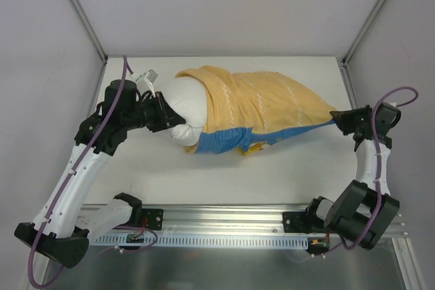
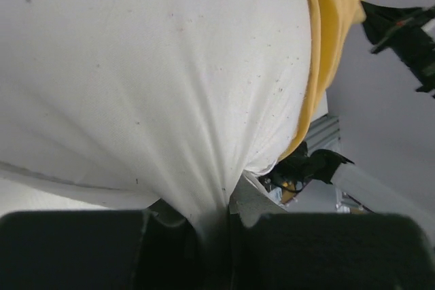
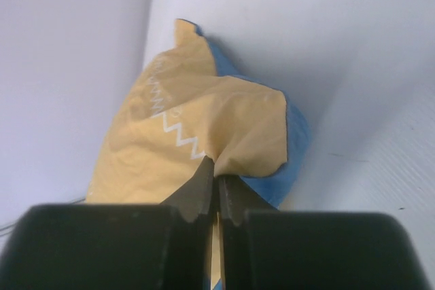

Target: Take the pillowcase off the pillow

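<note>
Right tool [image 3: 217, 185] pinches the pillowcase [image 3: 204, 127]; yellow-orange face up, blue underneath.

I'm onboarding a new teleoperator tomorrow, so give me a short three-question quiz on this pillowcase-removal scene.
1. True or false: the left gripper is shut on the pillow.
2. What does the right gripper pinch? A the pillowcase; B the pillow; C nothing.
3. Fill in: in the top view, the pillowcase's upward face is mostly ___ in colour.
Key: 1 true; 2 A; 3 yellow-orange.
</note>
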Tool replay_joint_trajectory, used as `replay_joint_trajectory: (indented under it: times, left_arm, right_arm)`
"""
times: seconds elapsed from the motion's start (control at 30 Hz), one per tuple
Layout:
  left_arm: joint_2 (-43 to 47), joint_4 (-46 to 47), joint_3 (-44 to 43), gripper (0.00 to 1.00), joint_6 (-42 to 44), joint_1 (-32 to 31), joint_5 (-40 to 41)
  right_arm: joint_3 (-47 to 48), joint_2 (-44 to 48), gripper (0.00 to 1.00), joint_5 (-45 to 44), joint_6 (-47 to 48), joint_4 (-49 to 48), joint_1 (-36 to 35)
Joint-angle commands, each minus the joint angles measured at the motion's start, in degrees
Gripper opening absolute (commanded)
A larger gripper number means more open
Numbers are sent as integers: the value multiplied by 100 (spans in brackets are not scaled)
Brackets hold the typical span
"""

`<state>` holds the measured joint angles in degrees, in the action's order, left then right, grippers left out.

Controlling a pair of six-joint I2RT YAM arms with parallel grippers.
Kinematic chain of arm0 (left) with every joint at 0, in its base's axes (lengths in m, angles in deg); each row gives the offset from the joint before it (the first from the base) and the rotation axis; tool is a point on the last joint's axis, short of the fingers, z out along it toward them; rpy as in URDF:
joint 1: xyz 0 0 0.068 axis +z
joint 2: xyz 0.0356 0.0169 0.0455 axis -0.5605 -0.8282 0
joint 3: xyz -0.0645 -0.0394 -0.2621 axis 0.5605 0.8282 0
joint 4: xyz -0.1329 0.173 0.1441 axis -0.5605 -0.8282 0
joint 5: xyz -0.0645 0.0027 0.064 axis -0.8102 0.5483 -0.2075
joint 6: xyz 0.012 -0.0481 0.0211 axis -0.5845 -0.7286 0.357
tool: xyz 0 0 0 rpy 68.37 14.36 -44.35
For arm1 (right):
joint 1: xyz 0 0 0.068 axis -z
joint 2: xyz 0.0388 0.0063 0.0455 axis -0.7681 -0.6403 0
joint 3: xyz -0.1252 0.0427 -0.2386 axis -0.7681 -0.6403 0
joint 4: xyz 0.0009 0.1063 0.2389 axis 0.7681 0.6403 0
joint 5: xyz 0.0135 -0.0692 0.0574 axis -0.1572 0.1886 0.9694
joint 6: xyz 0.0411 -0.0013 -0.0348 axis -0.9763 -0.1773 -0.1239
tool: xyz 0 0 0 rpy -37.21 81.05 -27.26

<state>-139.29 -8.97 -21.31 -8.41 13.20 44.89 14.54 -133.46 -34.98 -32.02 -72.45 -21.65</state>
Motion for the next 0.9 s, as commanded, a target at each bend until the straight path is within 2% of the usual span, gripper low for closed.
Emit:
replay_joint_trajectory:
  times: [0.0,0.07,0.17,0.2,0.33,0.5,0.6,0.73,0.87]
  left_arm:
    - [301,1034,-9,0,684,120,1155]
    - [196,1018,-245,0,912,259,1411]
    - [-6,1000,-640,0,887,663,1211]
    - [-50,1000,-712,0,852,1021,1080]
    - [-173,1000,-1098,0,536,2043,-1]
    - [-147,1009,-1275,0,299,3587,-1133]
    - [-182,1009,-1231,0,202,4248,-1592]
    - [-182,1062,-1029,0,166,4663,-1945]
    - [-191,1106,-845,0,96,4857,-1945]
  right_arm:
    - [864,796,1,-750,305,388,-111]
    - [1103,1042,1,-899,358,652,-138]
    - [1559,1149,1,-882,490,759,-111]
    - [1709,1132,1,-874,534,855,-94]
    - [2455,912,1,-953,719,1224,353]
    - [2650,920,1,-856,745,1374,820]
    - [2642,938,1,-838,754,1409,934]
    - [2510,877,1,-865,815,1401,943]
    - [2396,754,1,-1005,947,1445,943]
